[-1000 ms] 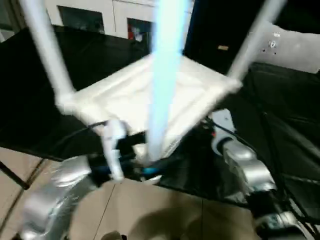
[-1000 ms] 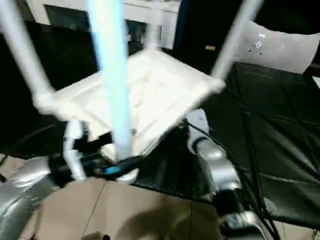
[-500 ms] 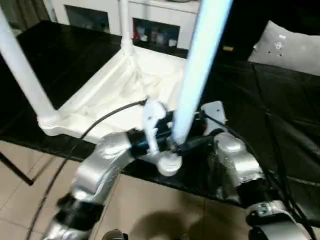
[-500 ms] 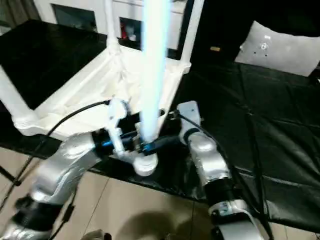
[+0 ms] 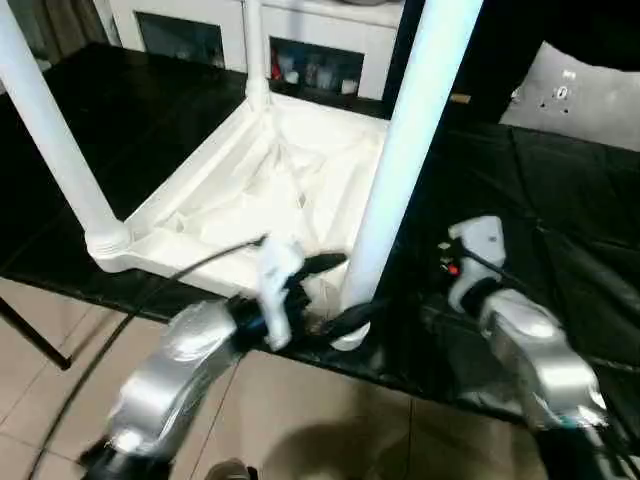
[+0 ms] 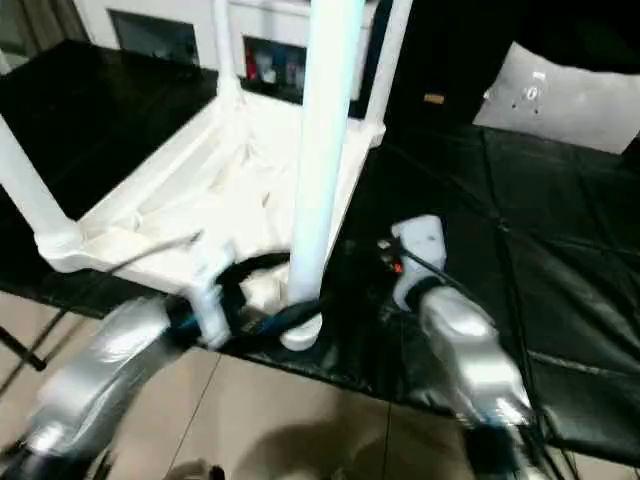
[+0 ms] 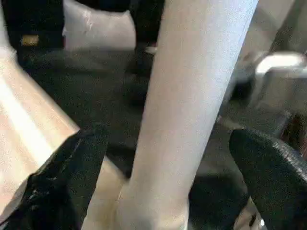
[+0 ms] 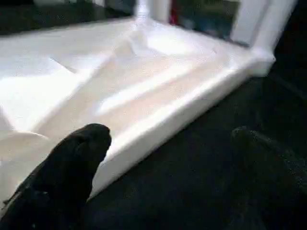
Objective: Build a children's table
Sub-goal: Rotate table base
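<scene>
The children's table lies upside down on a black mat, its white ribbed underside [image 5: 270, 190] facing up. Legs stand upright at its corners: one at the left [image 5: 55, 140], one at the back [image 5: 252, 50], another at the back right [image 6: 390, 60], and the nearest one [image 5: 400, 170] at the front corner. My left gripper [image 5: 338, 292] is open, its black fingers [image 7: 72, 182] on either side of the nearest leg's base [image 7: 187, 120] with gaps showing. My right gripper [image 8: 163, 167] is open over the mat beside the top's rim [image 8: 158, 120], holding nothing.
A white shelved cabinet [image 5: 320, 40] stands behind the mat. A grey-white cushion-like panel [image 5: 590, 95] lies at the back right. The mat's front edge [image 5: 420, 385] runs just under my arms, with tiled floor [image 5: 300, 420] below. Black mat [image 5: 560, 210] stretches to the right.
My right gripper has pulled back to the right, away from the nearest leg. The left gripper stays around that leg's base. The camera has shifted.
</scene>
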Motion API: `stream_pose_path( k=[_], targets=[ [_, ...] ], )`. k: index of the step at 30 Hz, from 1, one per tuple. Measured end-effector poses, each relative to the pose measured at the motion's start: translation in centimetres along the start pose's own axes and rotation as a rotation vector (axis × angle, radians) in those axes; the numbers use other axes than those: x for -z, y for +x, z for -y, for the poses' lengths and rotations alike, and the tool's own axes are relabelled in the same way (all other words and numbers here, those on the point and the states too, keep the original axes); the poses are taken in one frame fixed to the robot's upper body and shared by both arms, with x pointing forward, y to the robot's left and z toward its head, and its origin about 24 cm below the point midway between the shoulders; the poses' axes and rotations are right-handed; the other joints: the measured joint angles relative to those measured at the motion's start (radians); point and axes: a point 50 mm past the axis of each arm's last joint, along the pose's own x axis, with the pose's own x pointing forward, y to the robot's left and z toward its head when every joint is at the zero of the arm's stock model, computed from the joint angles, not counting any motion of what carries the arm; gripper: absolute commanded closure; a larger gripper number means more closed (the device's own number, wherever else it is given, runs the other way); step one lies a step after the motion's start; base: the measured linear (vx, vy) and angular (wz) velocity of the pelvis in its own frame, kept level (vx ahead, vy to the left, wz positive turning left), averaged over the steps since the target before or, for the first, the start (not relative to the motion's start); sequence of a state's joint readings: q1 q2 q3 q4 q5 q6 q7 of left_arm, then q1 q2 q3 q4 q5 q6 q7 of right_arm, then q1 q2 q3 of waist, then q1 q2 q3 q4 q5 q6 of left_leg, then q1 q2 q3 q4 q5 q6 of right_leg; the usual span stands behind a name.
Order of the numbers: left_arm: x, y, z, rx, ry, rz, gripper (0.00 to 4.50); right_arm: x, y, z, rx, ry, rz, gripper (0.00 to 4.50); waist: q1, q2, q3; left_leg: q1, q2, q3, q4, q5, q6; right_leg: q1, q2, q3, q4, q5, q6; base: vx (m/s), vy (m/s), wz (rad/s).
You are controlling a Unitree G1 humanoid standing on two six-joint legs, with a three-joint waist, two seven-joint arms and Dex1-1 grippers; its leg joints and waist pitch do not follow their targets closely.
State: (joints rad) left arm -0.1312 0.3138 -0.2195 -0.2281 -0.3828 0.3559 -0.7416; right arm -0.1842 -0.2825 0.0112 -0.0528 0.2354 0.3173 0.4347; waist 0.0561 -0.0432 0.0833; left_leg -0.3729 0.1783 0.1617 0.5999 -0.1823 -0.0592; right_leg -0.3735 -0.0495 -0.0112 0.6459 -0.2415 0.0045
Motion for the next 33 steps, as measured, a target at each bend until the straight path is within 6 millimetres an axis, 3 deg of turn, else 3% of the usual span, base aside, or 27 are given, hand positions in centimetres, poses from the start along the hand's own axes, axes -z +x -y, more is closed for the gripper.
stream_pose_path(
  k=[2, 4, 8, 13, 20, 26, 33],
  targets=[
    [0.3, -1.9, 0.4, -0.038, -0.027, 0.006, 0.0, -0.5, -2.2, -0.6, -0.092, -0.022, 0.0, 0.0, 0.005, 0.001, 0.0, 0.001, 0.0, 0.0, -0.001, 0.0, 0.0, 0.002, 0.0, 0.0, -0.002, -0.001, 0.001, 0.0, 0.0, 0.0],
    [0.5, -3.2, -0.1, -0.094, -0.044, -0.015, 0.0, -0.8, -3.2, -0.8, -0.129, -0.02, -0.007, 0.0, 0.004, 0.001, 0.0, 0.0, 0.0, 0.001, -0.001, 0.0, 0.0, 0.001, 0.0, 0.0, -0.002, 0.0, 0.001, 0.0, 0.0, 0.0],
    [0.3, -4.4, 0.3, -0.195, -0.054, 0.021, 0.0, -1.2, -5.0, -1.8, -0.203, 0.02, 0.009, 0.0, 0.003, 0.002, 0.001, 0.001, 0.0, 0.001, -0.002, 0.0, 0.0, 0.002, -0.001, 0.0, -0.003, -0.001, 0.001, 0.0, 0.0, 0.0],
    [1.7, -5.7, 0.4, -0.391, -0.07, -0.01, 0.0, -1.2, -6.4, -3.1, -0.271, 0.079, 0.018, 0.0, 0.001, 0.005, 0.001, 0.002, 0.0, 0.001, -0.003, -0.001, 0.0, 0.002, 0.0, 0.0, -0.005, -0.004, 0.008, 0.0, 0.0, 0.0],
    [0.8, -5.1, 2.1, -0.305, -0.06, 0.017, 0.0, -1.8, -5.2, -5.1, -0.364, 0.071, 0.04, 0.0, -0.002, 0.005, 0.0, 0.001, -0.001, 0.0, -0.003, -0.001, 0.0, 0.001, -0.001, 0.001, -0.005, -0.005, 0.009, 0.0, 0.0, 0.0],
    [0.7, -4.9, 2.9, -0.238, -0.059, -0.004, 0.0, -1.8, -2.5, -5.5, -0.341, 0.012, 0.038, 0.0, -0.004, 0.005, 0.0, 0.0, -0.001, 0.0, -0.004, -0.001, 0.0, 0.0, 0.0, 0.001, -0.005, -0.005, 0.009, 0.0, 0.0, 0.0],
    [0.7, -5.1, 2.6, -0.284, -0.046, -0.013, 0.0, -1.7, -0.4, -2.0, -0.056, -0.066, 0.043, 0.0, -0.002, 0.005, 0.0, 0.0, -0.003, 0.001, -0.003, 0.0, 0.0, 0.0, -0.003, 0.001, -0.005, -0.002, 0.009, 0.0, 0.0, 0.0]
  ],
)
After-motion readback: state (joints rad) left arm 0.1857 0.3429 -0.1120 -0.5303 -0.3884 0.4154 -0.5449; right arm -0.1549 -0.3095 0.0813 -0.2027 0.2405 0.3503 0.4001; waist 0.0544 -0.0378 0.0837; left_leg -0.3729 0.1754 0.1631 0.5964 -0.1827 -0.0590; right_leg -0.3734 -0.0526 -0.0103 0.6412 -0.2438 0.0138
